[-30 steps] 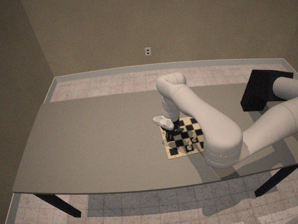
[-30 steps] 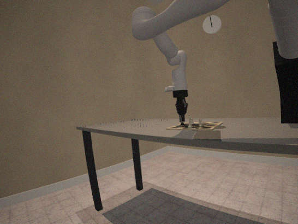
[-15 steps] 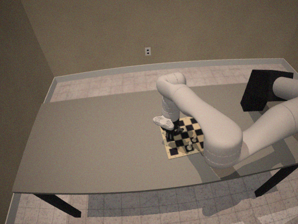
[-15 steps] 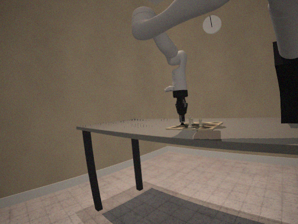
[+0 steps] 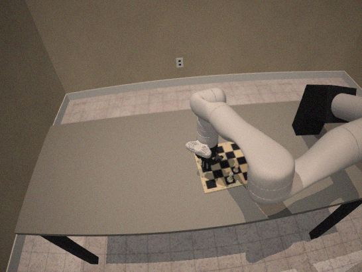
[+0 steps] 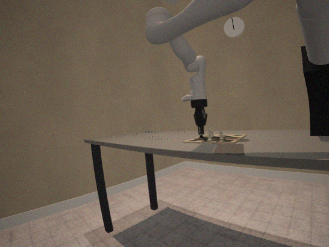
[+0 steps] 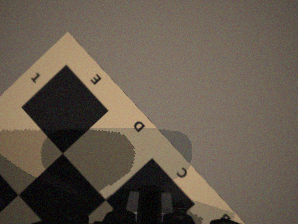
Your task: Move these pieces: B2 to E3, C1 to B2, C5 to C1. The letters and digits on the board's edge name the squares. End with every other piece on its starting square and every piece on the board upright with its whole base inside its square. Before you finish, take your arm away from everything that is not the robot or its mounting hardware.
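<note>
The small chessboard (image 5: 223, 167) lies on the grey table, with letters and digits on its tan rim. My gripper (image 5: 205, 162) stands upright over the board's left edge, close above the squares. It is shut on a dark chess piece (image 7: 149, 202), which shows at the bottom of the wrist view beside the letter C (image 7: 182, 172). The side view shows the fingers (image 6: 200, 132) just above the board (image 6: 215, 138). Two white pieces (image 5: 230, 177) (image 5: 236, 169) stand near the board's front. Another dark piece stands in front of the gripper. My arm hides the board's right part.
A black box (image 5: 316, 107) stands on the table at the far right, by the arm's base. The table's edge lies well away from the board on the left and front.
</note>
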Tool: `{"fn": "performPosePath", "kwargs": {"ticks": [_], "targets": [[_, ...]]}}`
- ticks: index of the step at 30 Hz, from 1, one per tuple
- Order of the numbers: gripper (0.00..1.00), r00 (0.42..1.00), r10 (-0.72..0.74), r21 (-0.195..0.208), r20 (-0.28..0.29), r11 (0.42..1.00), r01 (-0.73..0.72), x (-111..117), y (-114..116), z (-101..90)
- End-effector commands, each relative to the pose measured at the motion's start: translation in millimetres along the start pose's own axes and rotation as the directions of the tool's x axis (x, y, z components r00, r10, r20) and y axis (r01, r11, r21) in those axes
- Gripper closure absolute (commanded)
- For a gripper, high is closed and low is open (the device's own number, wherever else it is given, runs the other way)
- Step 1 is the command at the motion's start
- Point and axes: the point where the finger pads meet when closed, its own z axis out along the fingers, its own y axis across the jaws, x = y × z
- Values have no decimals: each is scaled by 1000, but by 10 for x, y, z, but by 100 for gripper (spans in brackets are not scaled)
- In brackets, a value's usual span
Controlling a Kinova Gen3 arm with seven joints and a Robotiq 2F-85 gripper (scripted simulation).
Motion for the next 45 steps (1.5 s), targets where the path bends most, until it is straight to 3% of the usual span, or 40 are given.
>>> {"fn": "performPosePath", "kwargs": {"ticks": [1,4,5,7,8,12,13,15,16,18,19,34,43,45], "targets": [[100,1000,0,-2,-1,1000,0,2,7,-11],[100,1000,0,-2,-1,1000,0,2,7,-11],[93,1000,0,-2,-1,1000,0,2,7,-11],[93,1000,0,-2,-1,1000,0,2,7,-11],[85,1000,0,-2,-1,1000,0,2,7,-11],[85,1000,0,-2,-1,1000,0,2,7,-11],[78,1000,0,-2,-1,1000,0,2,7,-11],[78,1000,0,-2,-1,1000,0,2,7,-11],[71,1000,0,-2,-1,1000,0,2,7,-11],[71,1000,0,-2,-1,1000,0,2,7,-11],[63,1000,0,-2,-1,1000,0,2,7,-11],[63,1000,0,-2,-1,1000,0,2,7,-44],[63,1000,0,-2,-1,1000,0,2,7,-412],[63,1000,0,-2,-1,1000,0,2,7,-412]]}}
